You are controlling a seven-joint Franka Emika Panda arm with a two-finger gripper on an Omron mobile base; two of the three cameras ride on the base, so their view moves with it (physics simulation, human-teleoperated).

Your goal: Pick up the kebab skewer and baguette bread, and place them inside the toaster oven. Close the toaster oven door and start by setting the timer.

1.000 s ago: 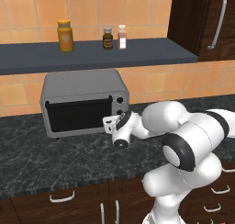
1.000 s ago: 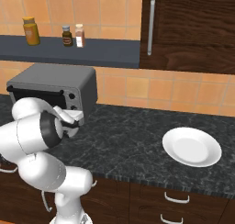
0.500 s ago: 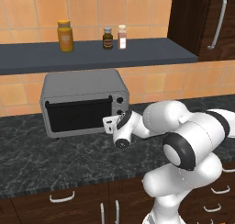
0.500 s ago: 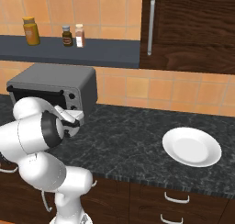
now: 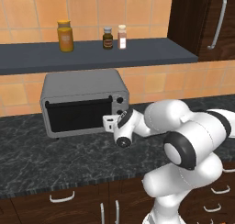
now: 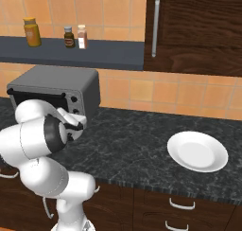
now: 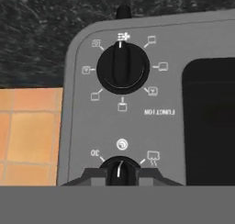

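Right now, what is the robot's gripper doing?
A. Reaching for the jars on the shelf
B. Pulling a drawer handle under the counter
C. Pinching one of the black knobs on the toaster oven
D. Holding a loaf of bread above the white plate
C: in the hand view the gripper is closed around a black knob on the toaster oven, whose door is shut.

Light is even and bright, rendered, without glare. A soft shadow lies under the toaster oven (image 5: 82, 103). The hand view looks slightly soft.
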